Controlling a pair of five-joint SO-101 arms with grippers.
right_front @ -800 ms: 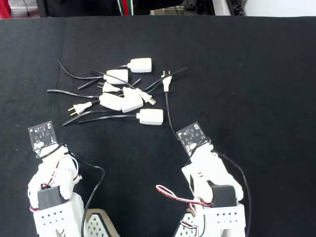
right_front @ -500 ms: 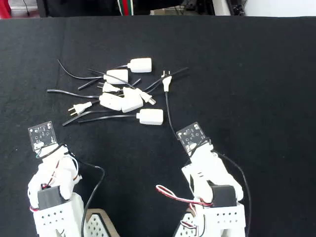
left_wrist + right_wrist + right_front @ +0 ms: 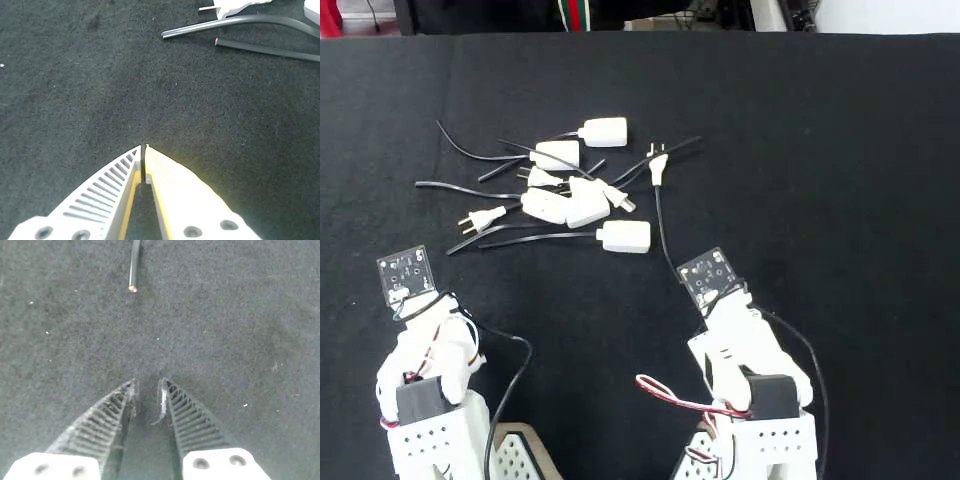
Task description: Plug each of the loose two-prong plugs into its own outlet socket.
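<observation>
Well, our white plastic left gripper (image 3: 144,150) is pressed together, our right gripper (image 3: 148,391) slightly spread, both over the black cloth table (image 3: 840,150), white two-prong plugs (image 3: 657,166) well apart.

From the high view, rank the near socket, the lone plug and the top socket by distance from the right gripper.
1. Near socket, ahead and left of the right gripper.
2. Lone plug, farther ahead.
3. Top socket, farthest back, leftward.
</observation>
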